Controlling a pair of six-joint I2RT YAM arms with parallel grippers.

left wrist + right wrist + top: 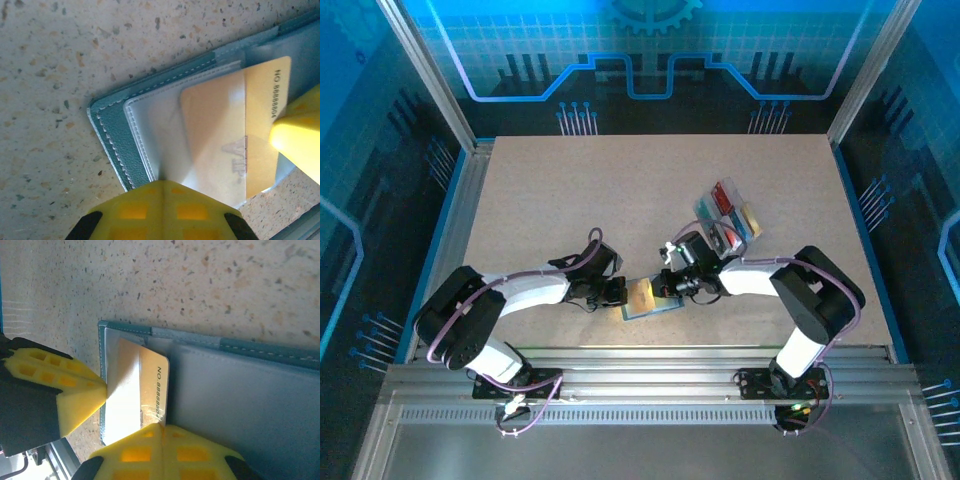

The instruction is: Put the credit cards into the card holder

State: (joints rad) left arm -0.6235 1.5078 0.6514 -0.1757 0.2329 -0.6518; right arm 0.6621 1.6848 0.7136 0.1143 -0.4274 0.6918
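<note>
Seen from above, both arms fold in over the card holder point(648, 300), which lies open on the speckled table point(570, 190) near its front edge, between the left gripper point(619, 292) and the right gripper point(672, 287). More credit cards point(725, 197) sit in a clear tray point(704, 206) just behind the right arm.

At the left wrist, we find the left gripper point(161, 190) clenched on the edge of the card holder point(112, 125). A yellow card point(262, 125) lies partly under the clear pocket point(160, 130), and the right gripper point(295, 137) touches its outer end.

At the right wrist, the right gripper point(161, 432) is also clenched on the edge of the yellow card point(152, 385). The left gripper point(97, 390) meets the card holder point(240, 405) at the left edge
</note>
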